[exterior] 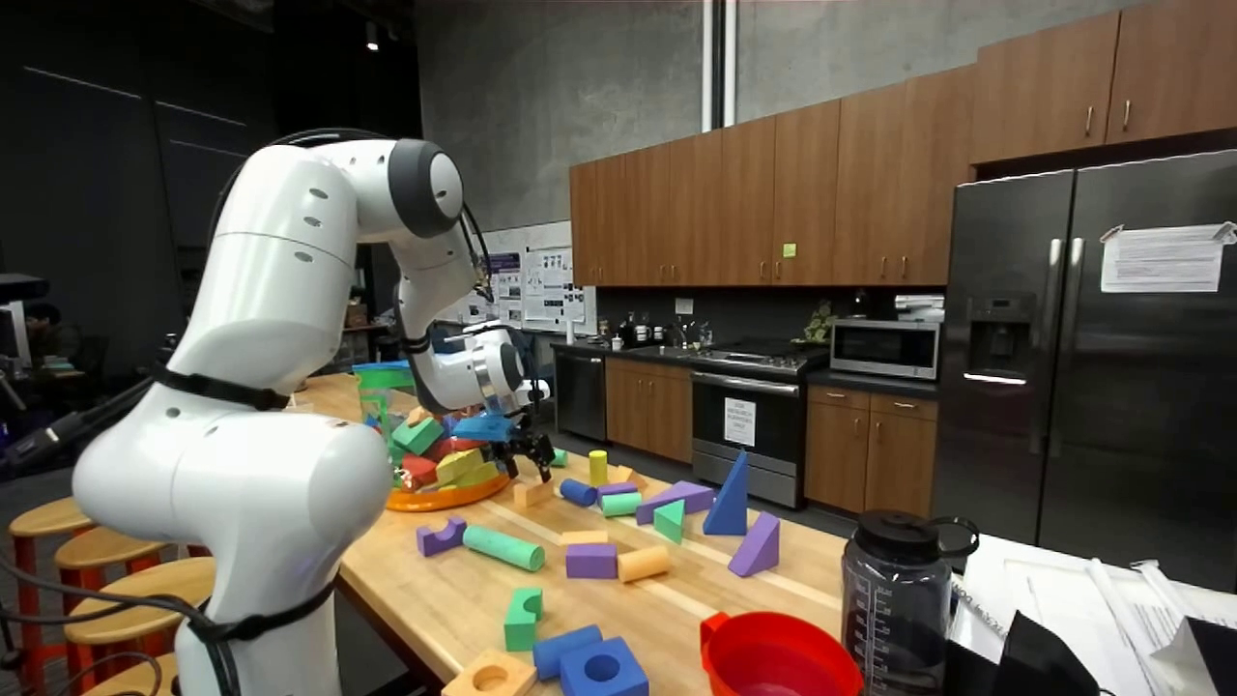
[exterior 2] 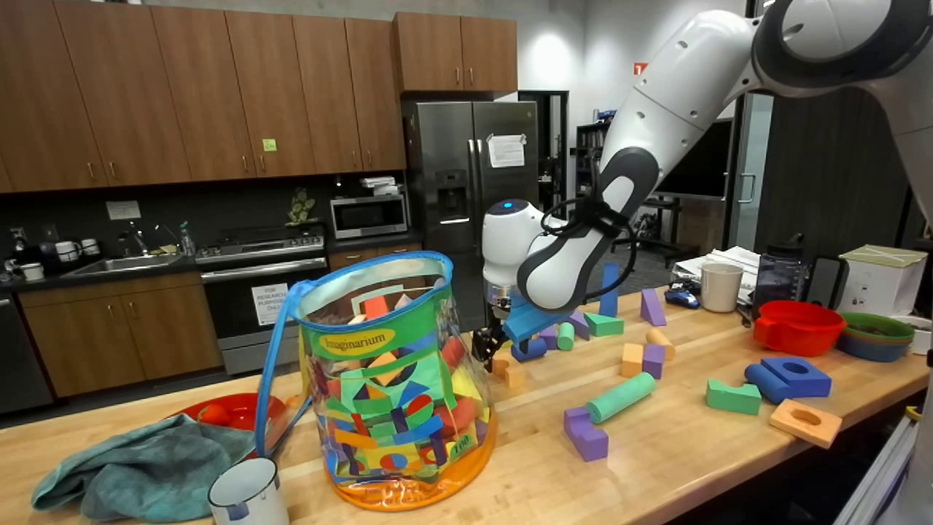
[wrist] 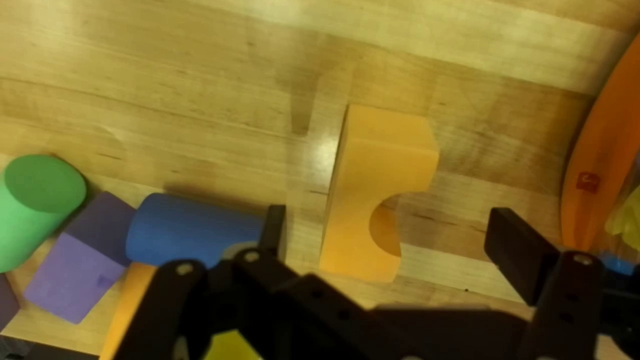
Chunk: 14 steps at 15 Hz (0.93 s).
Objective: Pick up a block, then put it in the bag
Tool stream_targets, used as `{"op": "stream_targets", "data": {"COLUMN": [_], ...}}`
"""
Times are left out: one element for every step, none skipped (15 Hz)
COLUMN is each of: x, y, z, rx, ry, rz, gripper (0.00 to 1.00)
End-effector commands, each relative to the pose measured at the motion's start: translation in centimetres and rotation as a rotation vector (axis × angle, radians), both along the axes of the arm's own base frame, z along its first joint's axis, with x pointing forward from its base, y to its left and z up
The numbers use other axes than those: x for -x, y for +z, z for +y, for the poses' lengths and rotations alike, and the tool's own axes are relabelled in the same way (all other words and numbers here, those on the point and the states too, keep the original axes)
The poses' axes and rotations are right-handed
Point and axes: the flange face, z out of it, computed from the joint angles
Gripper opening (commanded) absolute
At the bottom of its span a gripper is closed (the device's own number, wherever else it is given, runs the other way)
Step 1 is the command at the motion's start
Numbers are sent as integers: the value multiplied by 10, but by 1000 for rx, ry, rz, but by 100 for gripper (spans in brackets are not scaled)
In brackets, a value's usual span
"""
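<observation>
An orange block with a half-round notch lies on the table in the wrist view. It also shows in both exterior views. My gripper is open and empty above the table, its fingers spread to either side of the block's notched end without touching it. The gripper also shows in both exterior views. The bag, clear-sided with a green band, blue rim and orange base, stands upright beside the gripper, filled with blocks. Its orange base shows at the wrist view's right edge.
A blue cylinder lies close to one finger, with a purple block and green cylinder beyond. More blocks are scattered along the table. A red bowl, bottle, white mug and cloth stand around.
</observation>
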Motion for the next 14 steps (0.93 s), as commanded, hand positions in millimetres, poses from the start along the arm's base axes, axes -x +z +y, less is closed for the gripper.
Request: {"op": "stream_targets", "data": {"x": [0, 0, -1, -1, -1, -1, -1, -1, -1, -1, -2, -2, -2, -2], "y": [1, 1, 1, -1, 0, 0, 0, 1, 1, 1, 1, 0, 0, 0], "z": [0, 0, -1, 0, 0, 0, 1, 1, 2, 2, 2, 2, 2, 2], "rx": [0, -3, -5, -11, -15, -19, -26, -29, -32, -33, -22, -23, -23, -22], "ry": [0, -2, -5, -6, -7, -3, 0, 3, 4, 5, 4, 5, 5, 5], "rz": [1, 1, -3, -6, -10, -15, -19, -22, -25, -27, -19, -20, -19, -19], "gripper": [100, 100, 100, 100, 100, 100, 100, 100, 100, 100, 100, 100, 100, 100]}}
